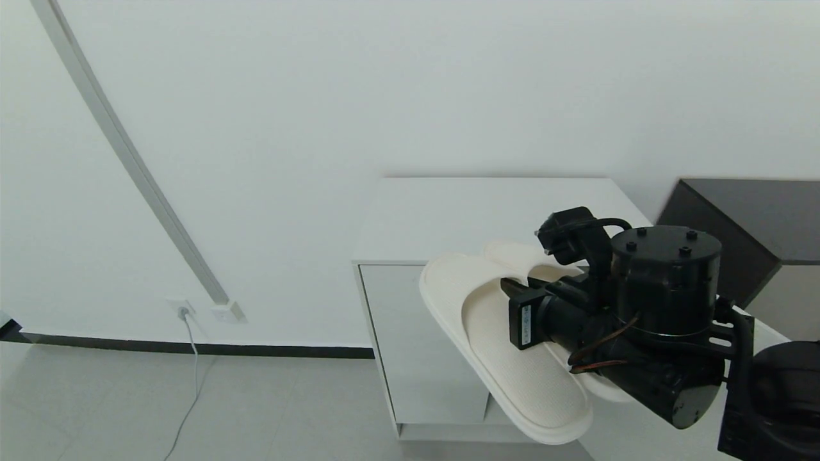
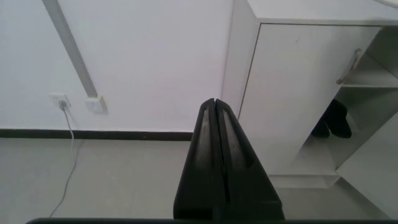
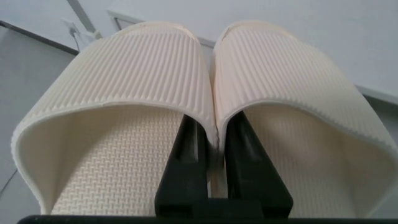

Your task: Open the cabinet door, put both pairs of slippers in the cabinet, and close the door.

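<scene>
The right gripper [image 3: 212, 129] held two cream slippers [image 1: 512, 365] pinched together near the white cabinet [image 1: 487, 211] front edge. The left gripper [image 2: 216, 107] fingers were pressed together, empty, over open floor [image 2: 124, 180].

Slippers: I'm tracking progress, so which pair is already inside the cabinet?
The dark pair, sitting low inside the cabinet. The cream pair is outside it, held by the right gripper, one finger inside each slipper.

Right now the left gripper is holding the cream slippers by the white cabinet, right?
No: it is the right gripper holding the slippers, as the right wrist view shows. The left gripper is shut and empty. The slippers are indeed cream and by the white cabinet.
</scene>
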